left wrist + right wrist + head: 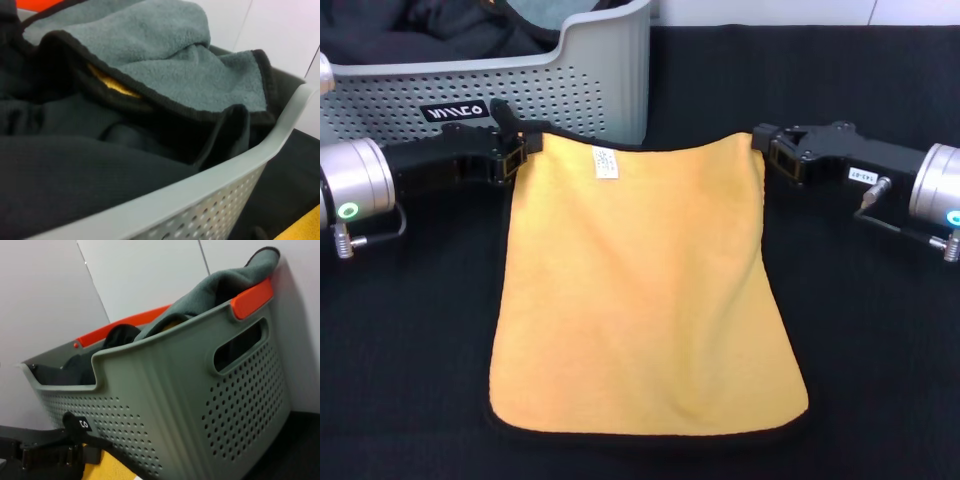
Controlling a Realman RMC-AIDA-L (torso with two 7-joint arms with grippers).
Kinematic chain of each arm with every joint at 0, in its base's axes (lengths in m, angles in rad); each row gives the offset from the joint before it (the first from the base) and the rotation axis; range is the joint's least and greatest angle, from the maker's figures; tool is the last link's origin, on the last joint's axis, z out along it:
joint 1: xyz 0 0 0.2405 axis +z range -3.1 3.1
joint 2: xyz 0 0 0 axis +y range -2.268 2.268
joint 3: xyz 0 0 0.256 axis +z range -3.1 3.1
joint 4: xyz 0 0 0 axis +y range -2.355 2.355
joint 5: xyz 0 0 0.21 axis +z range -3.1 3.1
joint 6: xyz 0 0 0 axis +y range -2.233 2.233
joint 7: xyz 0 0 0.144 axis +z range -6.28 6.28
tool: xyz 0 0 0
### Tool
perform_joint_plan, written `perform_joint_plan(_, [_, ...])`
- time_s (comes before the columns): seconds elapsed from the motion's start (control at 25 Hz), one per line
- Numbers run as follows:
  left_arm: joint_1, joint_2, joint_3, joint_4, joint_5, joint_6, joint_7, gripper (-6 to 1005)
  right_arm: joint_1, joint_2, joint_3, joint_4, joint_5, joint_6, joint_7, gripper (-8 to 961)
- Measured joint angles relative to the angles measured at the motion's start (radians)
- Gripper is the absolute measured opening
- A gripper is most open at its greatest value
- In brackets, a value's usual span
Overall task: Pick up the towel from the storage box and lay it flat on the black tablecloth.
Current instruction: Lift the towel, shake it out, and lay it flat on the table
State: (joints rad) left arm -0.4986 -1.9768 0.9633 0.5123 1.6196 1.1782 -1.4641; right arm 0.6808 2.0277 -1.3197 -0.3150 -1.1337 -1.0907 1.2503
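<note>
In the storage box [590, 75] lie dark cloths [75, 165]; towel [640, 290] outside.

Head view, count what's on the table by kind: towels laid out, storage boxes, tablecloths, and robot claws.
Yellow towel laid out: 1
Grey storage box: 1
Black tablecloth: 1
Claws: 2, the left claw and the right claw, one at each far corner of the towel
Total: 5
</note>
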Motion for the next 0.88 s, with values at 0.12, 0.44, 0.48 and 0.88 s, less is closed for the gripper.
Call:
perform_joint_plan(0.12, [0.003,-0.004,-0.004,0.0,0.0,-0.012,0.009,100,0.014,0.0,-0.023,0.001,0.002,0.024,0.0,10])
perform_joint_plan(0.44, [0.002,-0.007,-0.003,-0.012,0.0,-0.035,0.019,111,0.034,0.0,-0.058,0.003,0.008,0.06,0.008,10])
perform_joint_plan(0.48, [0.002,-0.007,-0.003,-0.012,0.0,-0.036,0.02,113,0.035,0.0,-0.058,0.003,0.008,0.061,0.008,10])
perform_joint_plan(0.88, [0.003,-0.005,-0.006,-0.012,-0.006,-0.028,0.011,128,0.035,0.0,-0.062,-0.004,0.023,0.059,0.035,13])
